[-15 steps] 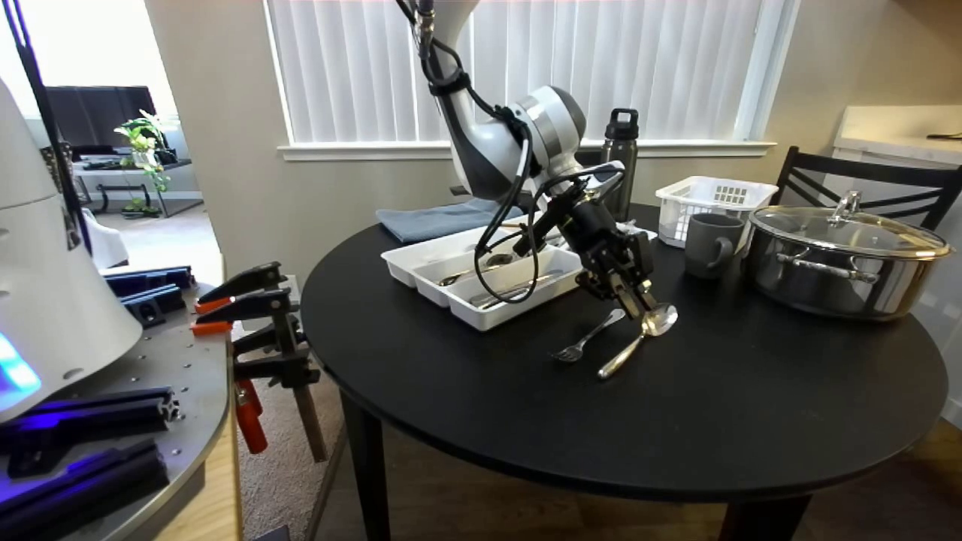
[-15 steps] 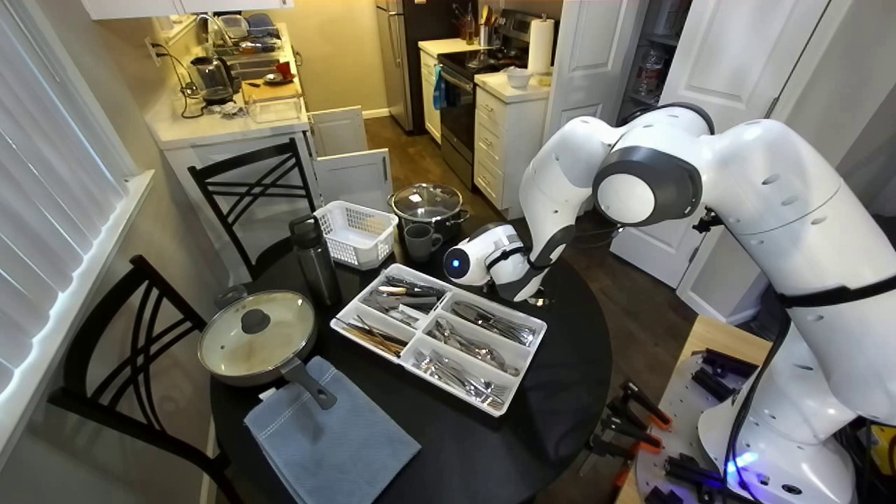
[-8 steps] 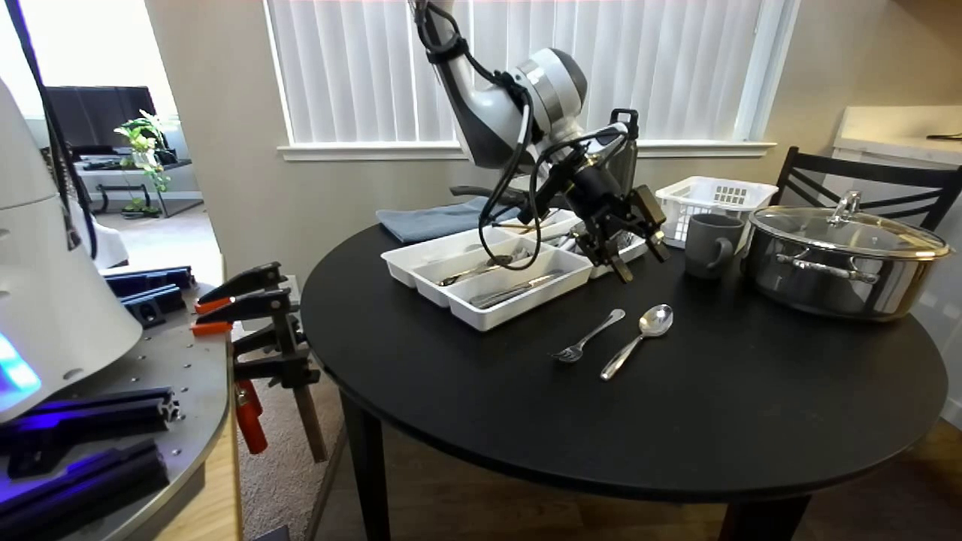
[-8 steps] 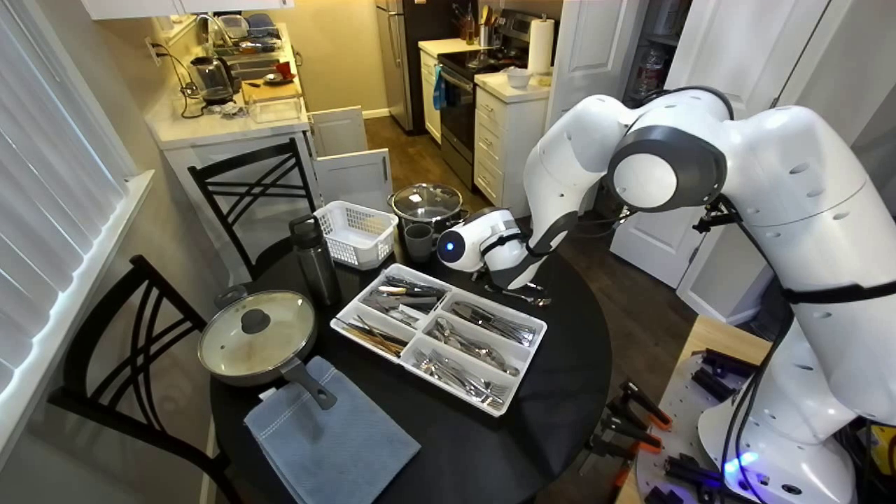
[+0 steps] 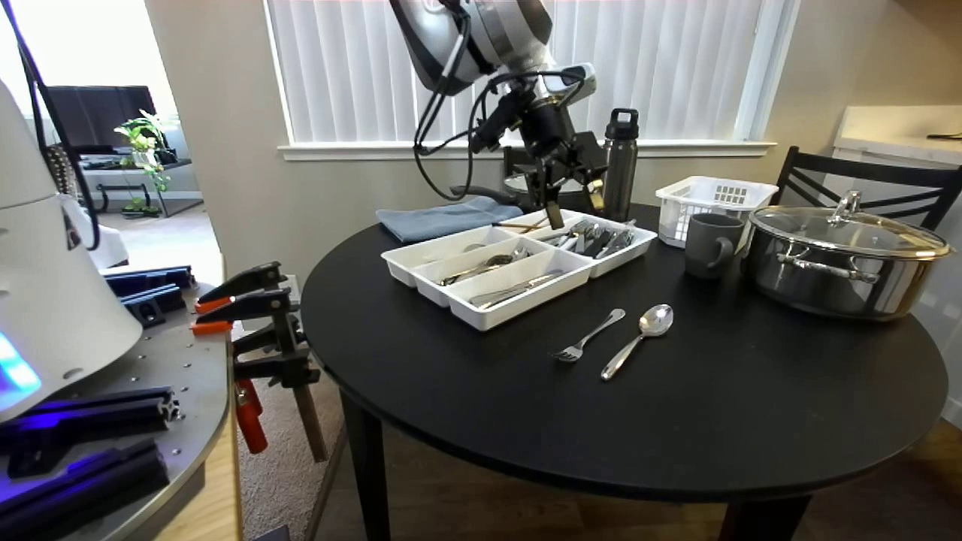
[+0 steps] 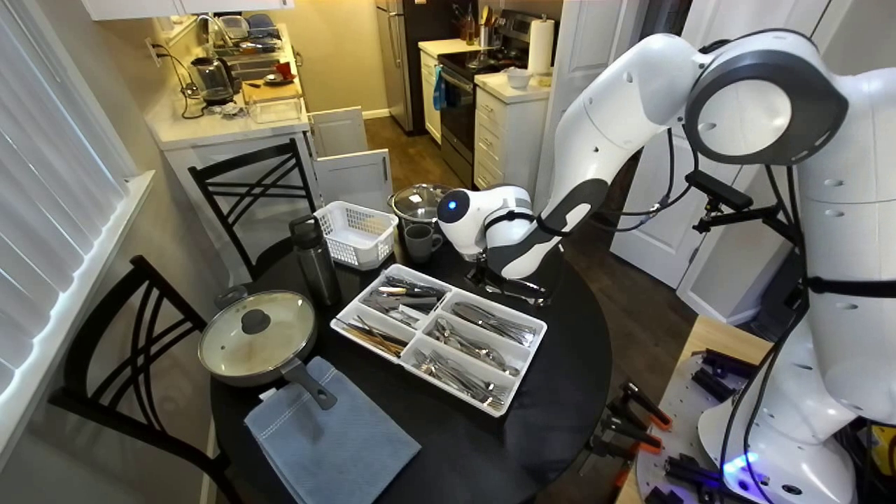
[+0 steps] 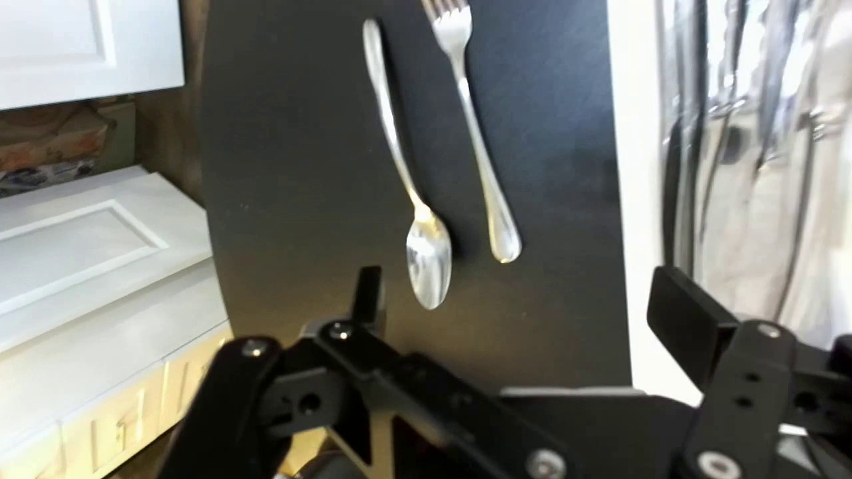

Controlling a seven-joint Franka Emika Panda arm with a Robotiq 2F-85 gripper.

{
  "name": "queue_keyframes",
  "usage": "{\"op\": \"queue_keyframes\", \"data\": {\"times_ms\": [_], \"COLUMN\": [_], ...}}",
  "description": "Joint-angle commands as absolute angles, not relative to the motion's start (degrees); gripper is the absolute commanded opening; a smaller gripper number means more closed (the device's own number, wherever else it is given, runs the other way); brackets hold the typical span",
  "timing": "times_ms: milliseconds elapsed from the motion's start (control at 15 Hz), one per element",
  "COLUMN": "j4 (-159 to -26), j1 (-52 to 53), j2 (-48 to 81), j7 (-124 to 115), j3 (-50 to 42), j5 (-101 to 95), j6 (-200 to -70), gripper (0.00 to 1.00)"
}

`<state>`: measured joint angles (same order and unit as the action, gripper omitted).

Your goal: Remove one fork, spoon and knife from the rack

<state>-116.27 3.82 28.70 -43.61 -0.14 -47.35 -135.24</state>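
Observation:
Side by side on the black table lie the spoon (image 5: 656, 321) and the fork (image 5: 596, 333), outside the white rack (image 5: 537, 297). The wrist view shows the spoon's bowl (image 7: 429, 259) and the fork's handle (image 7: 480, 141) ahead of the jaws, touched by neither. My gripper (image 5: 576, 207) is up in the air, open wide with nothing between its fingers (image 7: 368, 293). Long thin utensils, which look like knives (image 5: 518, 291), lie in the rack's near compartment; no knife lies out on the table. In an exterior view the forearm partly hides the gripper and both loose utensils.
Behind the rack stand a dark bottle (image 5: 619, 173), a lidded pan (image 6: 259, 336) and a folded blue cloth (image 5: 443, 218). A grey mug (image 5: 710, 244), a slatted white basket (image 5: 680, 207) and a steel pot (image 5: 842, 263) occupy the right side in that exterior view.
The jaws were at the spoon's bowl a second ago; they have since opened, leaving it on the table. My gripper has risen and moved away from it, back towards the rack.

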Motion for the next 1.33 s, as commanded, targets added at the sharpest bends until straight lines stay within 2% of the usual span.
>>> {"op": "queue_keyframes", "data": {"times_ms": [0,400,867,1267], "j4": [-124.2,-127.1,-126.5,-126.7], "j1": [2.9,5.8,9.3,11.5], "j2": [22.9,22.9,24.9,29.5], "j7": [-35.6,-32.5,-38.5,-45.5], "j3": [2.1,0.5,-4.0,-7.2], "j5": [-34.1,-19.1,-19.5,-19.8], "j6": [-135.3,-136.3,-139.5,-147.6], "gripper": [1.00,1.00,1.00,1.00]}}
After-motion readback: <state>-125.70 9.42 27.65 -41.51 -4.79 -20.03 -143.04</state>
